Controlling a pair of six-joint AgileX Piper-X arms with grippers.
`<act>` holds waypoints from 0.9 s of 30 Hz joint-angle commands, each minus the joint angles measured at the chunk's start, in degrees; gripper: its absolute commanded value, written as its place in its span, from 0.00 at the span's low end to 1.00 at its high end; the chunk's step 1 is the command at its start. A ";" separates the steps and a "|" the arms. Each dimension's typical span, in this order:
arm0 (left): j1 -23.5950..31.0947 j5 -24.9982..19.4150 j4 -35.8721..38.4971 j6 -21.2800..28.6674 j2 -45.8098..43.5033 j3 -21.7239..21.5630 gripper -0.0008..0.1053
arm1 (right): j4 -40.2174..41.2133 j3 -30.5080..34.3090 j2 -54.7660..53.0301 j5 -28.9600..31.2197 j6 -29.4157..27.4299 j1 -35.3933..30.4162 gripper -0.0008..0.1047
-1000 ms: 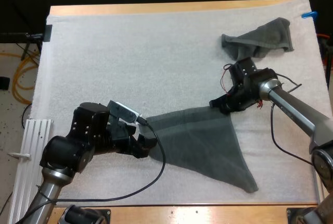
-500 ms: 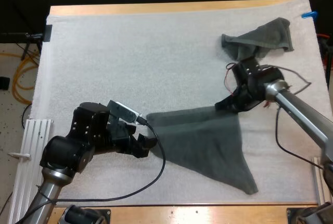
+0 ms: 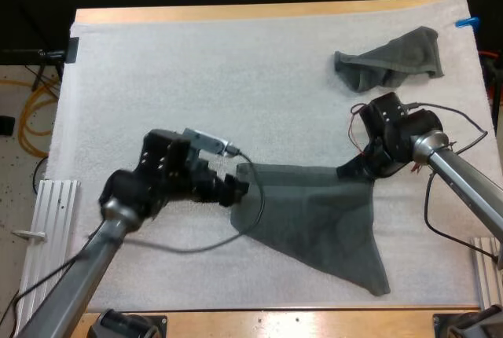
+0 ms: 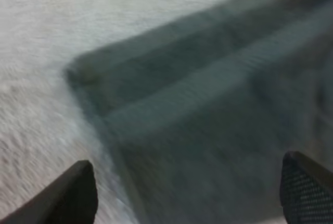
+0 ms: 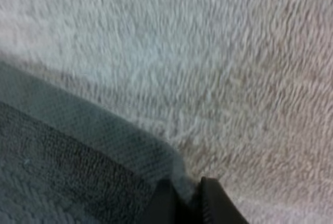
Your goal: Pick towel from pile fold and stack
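A dark grey-green towel point(image 3: 314, 216) lies spread on the white mat point(image 3: 196, 78), tapering to a point near the front edge. My left gripper point(image 3: 239, 189) sits at the towel's left corner. In the left wrist view, that gripper point(image 4: 190, 182) is open, its fingers point(image 4: 73, 195) wide apart over the towel point(image 4: 208, 130) just behind its corner. My right gripper point(image 3: 350, 171) is shut on the towel's right corner. In the right wrist view, its gripper point(image 5: 184, 195) pinches the towel's hem point(image 5: 104, 135). A second towel point(image 3: 391, 59) lies crumpled at the back right.
A white ribbed rail point(image 3: 43, 220) lies off the mat's left side. The mat's far left part is bare. The table's wooden front edge point(image 3: 299, 321) runs just below the towel's tip.
My right gripper has moved right and a little nearer, dragging the towel's corner with it. My left arm has stretched out, its gripper shifting right and farther along the towel's left corner.
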 commanded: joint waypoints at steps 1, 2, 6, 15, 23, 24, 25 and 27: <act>-0.21 -1.26 -2.37 -1.17 1.86 -0.14 0.67 | -0.06 0.36 -0.41 -0.06 -0.43 -0.08 0.01; -0.21 -1.35 -3.92 -1.85 3.99 -0.14 0.67 | -0.08 0.67 -0.41 -0.06 -0.27 -0.08 0.01; -0.21 -0.78 -10.06 -4.01 10.43 -0.14 0.67 | -0.21 0.98 -0.41 -0.06 -0.04 -0.08 0.01; -0.21 3.01 -19.48 -9.81 23.94 -2.79 0.66 | -1.27 0.98 -0.41 -0.06 -0.04 -0.08 0.01; -0.21 3.00 -17.80 -9.81 29.56 -6.90 0.66 | -1.27 0.98 -0.41 -0.06 -0.04 -0.08 0.01; -0.21 2.87 -17.52 -9.81 29.82 -6.88 0.66 | -1.27 0.98 -0.41 -0.06 -0.04 -0.08 0.01; -0.21 2.60 -16.94 -9.81 30.13 -6.88 0.66 | -1.27 0.98 -0.41 -0.06 -0.04 -0.08 0.01; -0.21 2.34 -15.89 -9.81 30.64 -6.88 0.66 | -1.27 0.98 -0.41 -0.06 -0.04 -0.08 0.01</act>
